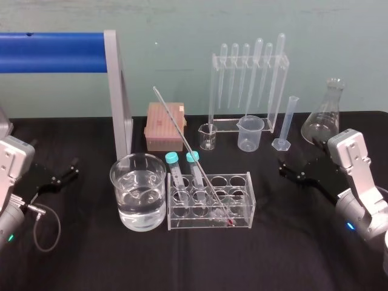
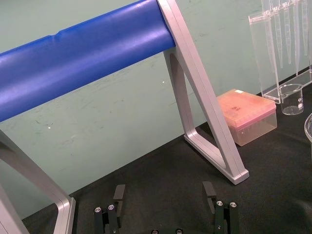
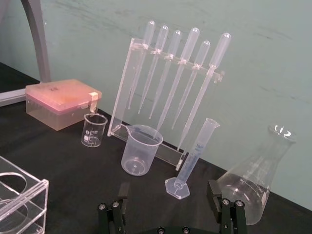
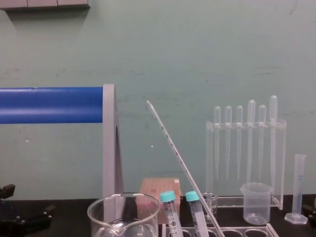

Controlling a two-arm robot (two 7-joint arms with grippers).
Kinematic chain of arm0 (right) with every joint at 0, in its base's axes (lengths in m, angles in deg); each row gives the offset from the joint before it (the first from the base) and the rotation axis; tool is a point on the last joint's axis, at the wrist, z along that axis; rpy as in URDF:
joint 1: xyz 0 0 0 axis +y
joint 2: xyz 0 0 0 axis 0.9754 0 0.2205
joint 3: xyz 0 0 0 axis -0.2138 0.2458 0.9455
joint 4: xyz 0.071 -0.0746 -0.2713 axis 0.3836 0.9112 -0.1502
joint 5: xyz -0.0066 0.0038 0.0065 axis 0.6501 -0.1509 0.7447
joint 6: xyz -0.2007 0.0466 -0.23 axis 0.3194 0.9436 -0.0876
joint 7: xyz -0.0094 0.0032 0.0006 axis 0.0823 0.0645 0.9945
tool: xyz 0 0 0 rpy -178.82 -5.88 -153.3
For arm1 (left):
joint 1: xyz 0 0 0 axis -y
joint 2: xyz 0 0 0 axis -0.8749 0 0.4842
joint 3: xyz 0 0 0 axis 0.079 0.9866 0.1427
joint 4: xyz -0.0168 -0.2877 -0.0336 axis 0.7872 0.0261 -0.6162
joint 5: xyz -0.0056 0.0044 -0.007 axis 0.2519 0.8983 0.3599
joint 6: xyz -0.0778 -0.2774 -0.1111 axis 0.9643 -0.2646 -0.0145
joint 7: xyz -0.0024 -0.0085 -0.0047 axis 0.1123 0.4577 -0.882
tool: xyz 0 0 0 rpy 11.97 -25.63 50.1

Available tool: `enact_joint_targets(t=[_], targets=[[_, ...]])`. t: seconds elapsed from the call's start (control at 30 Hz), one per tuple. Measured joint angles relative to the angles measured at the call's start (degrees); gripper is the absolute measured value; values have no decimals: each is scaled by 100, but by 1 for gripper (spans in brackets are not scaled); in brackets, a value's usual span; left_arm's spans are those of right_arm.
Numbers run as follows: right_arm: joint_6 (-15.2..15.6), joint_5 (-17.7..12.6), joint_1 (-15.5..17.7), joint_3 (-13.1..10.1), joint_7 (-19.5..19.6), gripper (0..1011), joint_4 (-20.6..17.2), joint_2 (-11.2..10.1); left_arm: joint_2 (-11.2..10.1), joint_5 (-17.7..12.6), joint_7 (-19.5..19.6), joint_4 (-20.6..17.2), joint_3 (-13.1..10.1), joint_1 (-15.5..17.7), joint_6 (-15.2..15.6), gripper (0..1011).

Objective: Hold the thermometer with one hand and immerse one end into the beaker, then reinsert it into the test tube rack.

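Left gripper (image 1: 63, 173) and right gripper (image 1: 290, 172) sit apart at either side, fingers spread, empty. Between them the thermometer (image 1: 182, 136) leans in the test tube rack (image 1: 239, 209), beside the beaker (image 1: 130, 182). I judge nothing started: grasp, dip and return remain.

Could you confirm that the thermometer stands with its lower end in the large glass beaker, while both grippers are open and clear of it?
Not quite. The head view shows the thermometer leaning with its lower end in the test tube rack, not the beaker beside it. The left gripper and right gripper are open and clear of it.
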Motion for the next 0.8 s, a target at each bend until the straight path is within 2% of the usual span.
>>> enact_joint_targets(t=[0.13, 0.23, 0.33, 0.43, 0.67, 0.7, 0.8], targets=[[112, -66, 7, -76, -175, 1003, -65, -28, 0, 0, 0, 0, 0, 0, 0, 1008], [253, -341, 10, -221, -472, 1003, -231, -82, 0, 0, 0, 0, 0, 0, 0, 1008], [534, -802, -5, -424, -852, 1003, -474, -124, 0, 0, 0, 0, 0, 0, 0, 1008], [934, -1345, -106, -606, -1439, 1003, -801, -203, 0, 0, 0, 0, 0, 0, 0, 1008], [1447, -1888, -355, -659, -2452, 1003, -1267, -365, 0, 0, 0, 0, 0, 0, 0, 1008], [1572, -1995, -425, -640, -2701, 1003, -1355, -394, 0, 0, 0, 0, 0, 0, 0, 1008], [1779, -2177, -566, -552, -3115, 1003, -1473, -447, 0, 0, 0, 0, 0, 0, 0, 1008]])
